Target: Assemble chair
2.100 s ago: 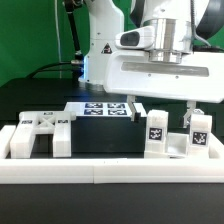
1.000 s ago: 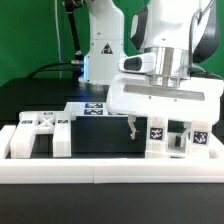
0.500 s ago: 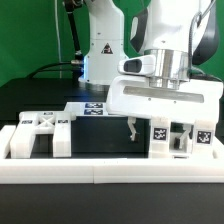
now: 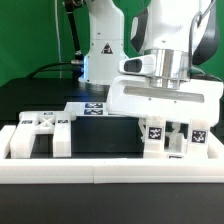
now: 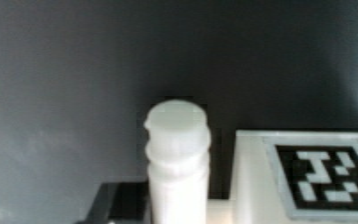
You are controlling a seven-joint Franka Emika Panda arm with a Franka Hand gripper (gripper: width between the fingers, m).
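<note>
Gripper (image 4: 163, 128) hangs low at four o'clock in the exterior view, jaws partly closed, gripping a white chair piece between its tagged blocks (image 4: 157, 138) — another chair piece (image 4: 40, 135) at eight o'clock

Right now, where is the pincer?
In the exterior view, the pincer hangs low on that view's right, at the tagged white chair piece just behind the front rail.

**Chair parts lie loose at left and right**

A chunky white plastic frame piece (image 4: 40, 135) with black-and-white square tags on top lies flat at the exterior view's left. At the right, two upright white tagged blocks stand joined as one piece.
</note>
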